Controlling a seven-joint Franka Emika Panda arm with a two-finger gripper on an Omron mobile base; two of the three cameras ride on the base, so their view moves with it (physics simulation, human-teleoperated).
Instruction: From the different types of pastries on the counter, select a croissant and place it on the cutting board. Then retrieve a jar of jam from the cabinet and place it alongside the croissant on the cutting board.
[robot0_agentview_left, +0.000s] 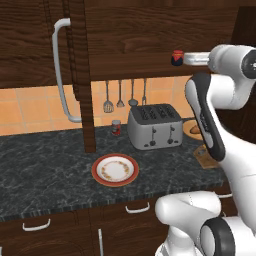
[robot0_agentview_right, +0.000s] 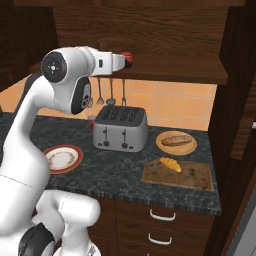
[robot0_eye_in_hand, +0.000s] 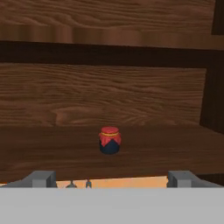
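The jar of jam (robot0_eye_in_hand: 110, 140), dark with a red lid, stands upright on the plank shelf of the open cabinet (robot0_eye_in_hand: 109, 100). My gripper (robot0_eye_in_hand: 111, 179) is level with the shelf and open, its fingertips (robot0_eye_in_hand: 41, 178) wide apart and short of the jar. From the sides, the gripper (robot0_agentview_left: 187, 59) sits just in front of the jar of jam (robot0_agentview_left: 177, 57), and the gripper (robot0_agentview_right: 122, 61) points at the jar of jam (robot0_agentview_right: 128, 59). The golden croissant (robot0_agentview_right: 171, 164) lies on the wooden cutting board (robot0_agentview_right: 190, 176) on the black counter (robot0_agentview_right: 120, 170).
The cabinet door with its long pale handle (robot0_agentview_left: 62, 70) hangs open at the left. A toaster (robot0_agentview_right: 120, 129) stands under the shelf. A brown bun (robot0_agentview_right: 176, 139) rests on a tan plate (robot0_agentview_right: 187, 148). Also on the counter are a red-rimmed plate (robot0_agentview_left: 115, 169) and a small red canister (robot0_agentview_left: 116, 127).
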